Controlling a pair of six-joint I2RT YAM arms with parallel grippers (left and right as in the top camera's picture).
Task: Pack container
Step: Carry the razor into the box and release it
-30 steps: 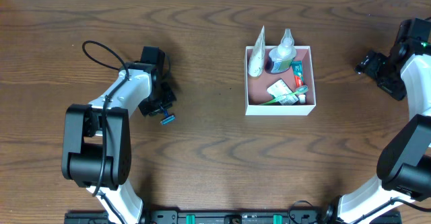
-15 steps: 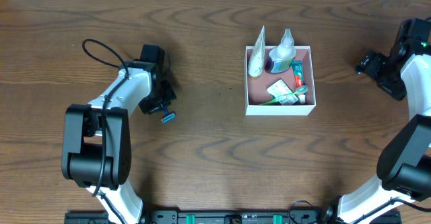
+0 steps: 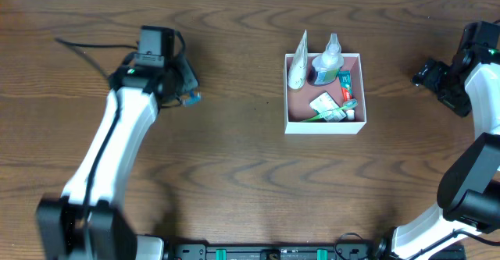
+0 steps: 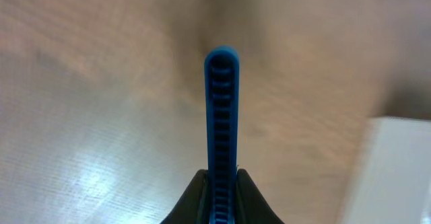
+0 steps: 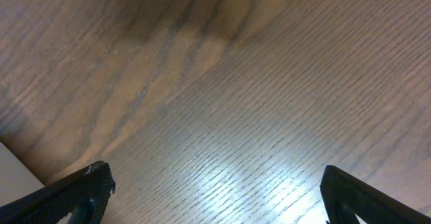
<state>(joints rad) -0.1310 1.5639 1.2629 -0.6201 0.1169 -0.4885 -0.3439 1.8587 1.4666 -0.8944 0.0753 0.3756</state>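
Observation:
The container (image 3: 324, 126) is a square white box with a pink inside, right of centre in the overhead view. It holds a white tube, a bottle, a green toothbrush and small packets. Its white wall also shows at the right edge of the left wrist view (image 4: 397, 170). My left gripper (image 3: 187, 96) is shut on a blue ribbed razor (image 4: 221, 116), held above the table well left of the container. The razor's tip shows blue in the overhead view (image 3: 193, 97). My right gripper (image 3: 426, 74) is open and empty, right of the container (image 5: 215, 190).
The dark wooden table (image 3: 234, 182) fills the view. A black cable (image 3: 78, 44) trails left of the left arm. The right arm (image 3: 480, 96) stands along the right edge.
My left gripper has lifted the blue razor off the table and moved it up and back, away from the front edge. The right arm has not moved.

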